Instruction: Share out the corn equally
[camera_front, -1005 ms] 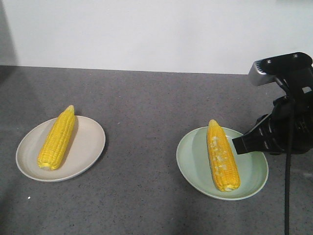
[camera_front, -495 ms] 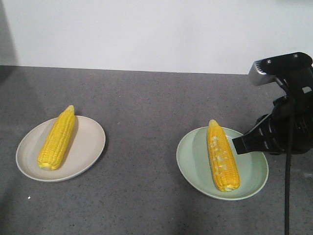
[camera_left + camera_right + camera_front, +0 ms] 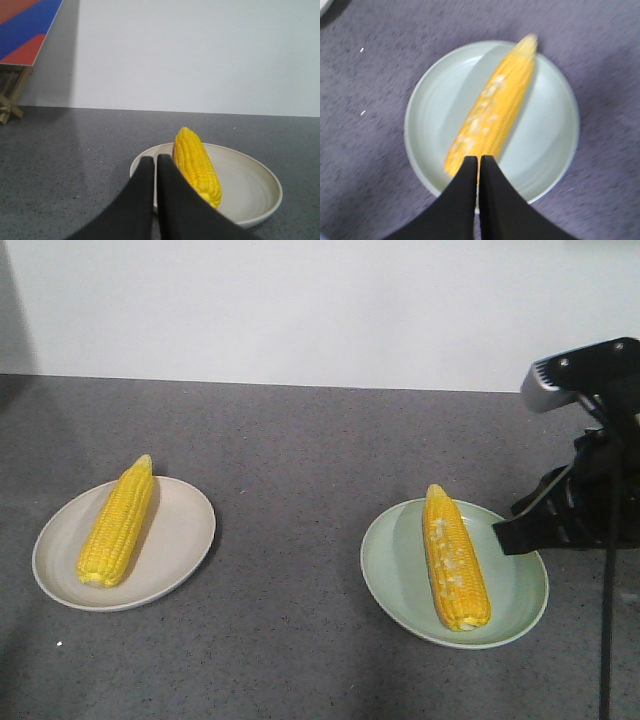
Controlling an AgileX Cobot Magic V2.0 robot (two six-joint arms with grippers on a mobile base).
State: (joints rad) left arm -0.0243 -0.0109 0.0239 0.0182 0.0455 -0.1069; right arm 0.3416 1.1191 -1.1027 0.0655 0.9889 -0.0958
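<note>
Resting on the green plate (image 3: 520,592), a pale-patched yellow corn cob (image 3: 455,558) is seen. Another cob (image 3: 117,521) lies on the beige plate (image 3: 180,540). Both the right gripper (image 3: 478,158) and the left gripper (image 3: 155,159) are pressed together, empty.

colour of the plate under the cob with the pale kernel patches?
Pale green plate, holding the patchy cob. Shows best in the front-facing view.

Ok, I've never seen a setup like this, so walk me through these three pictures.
It is a two-armed robot working at a grey speckled table. The wide picture looks at the table from the front; the other two come from cameras on each wrist, looking along black fingers. On the table, a beige round plate holds one yellow corn cob, and a pale green round plate holds a paler-patched yellow cob. The left pincer and right pincer are both closed and hold nothing.
</note>
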